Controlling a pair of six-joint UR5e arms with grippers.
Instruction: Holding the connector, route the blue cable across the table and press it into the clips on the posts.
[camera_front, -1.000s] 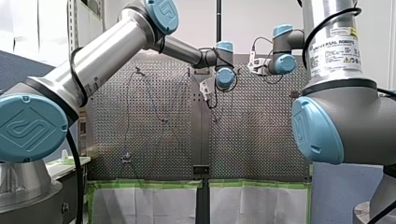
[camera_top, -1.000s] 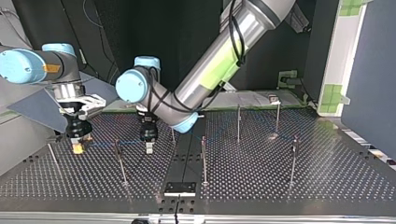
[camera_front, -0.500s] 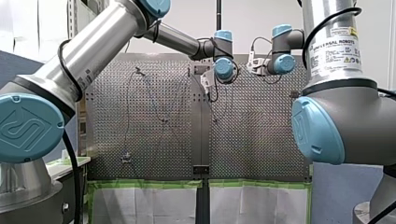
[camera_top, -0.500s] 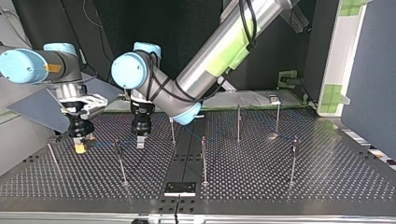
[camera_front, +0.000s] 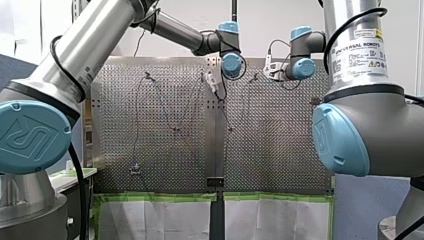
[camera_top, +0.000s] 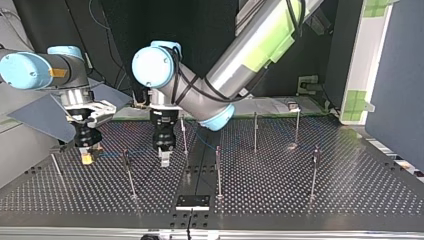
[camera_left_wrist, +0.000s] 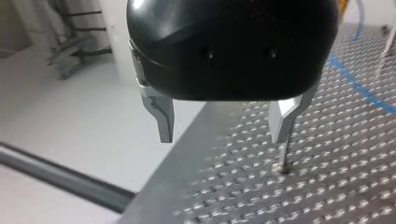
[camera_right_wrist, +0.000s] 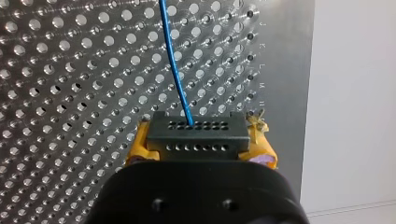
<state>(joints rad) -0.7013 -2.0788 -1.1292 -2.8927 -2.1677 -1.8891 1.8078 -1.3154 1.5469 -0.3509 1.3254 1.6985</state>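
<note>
The black connector (camera_right_wrist: 196, 135) sits between the yellow pads of my right gripper (camera_right_wrist: 198, 154), which is shut on it. The blue cable (camera_right_wrist: 175, 65) leaves the connector and runs ahead over the perforated table. In the top view my right gripper (camera_top: 86, 158) stands low at the left, and the blue cable (camera_top: 111, 154) stretches from it toward the middle. My left gripper (camera_top: 164, 161) hangs over the cable just right of a thin post (camera_top: 129, 175). Its metal fingers (camera_left_wrist: 163, 121) are open with nothing between them, and the cable (camera_left_wrist: 359, 86) passes off to one side.
Several thin posts stand on the perforated table (camera_top: 300, 200), among them three (camera_top: 218, 172), (camera_top: 255, 132), (camera_top: 314, 172). A small black plate (camera_top: 192, 202) lies at the near edge in the top view. A post foot (camera_left_wrist: 284, 161) shows under one left finger.
My left gripper swung left and then back right along the cable in the top view, and up and left in the front view. My right gripper has stayed put with the connector.
</note>
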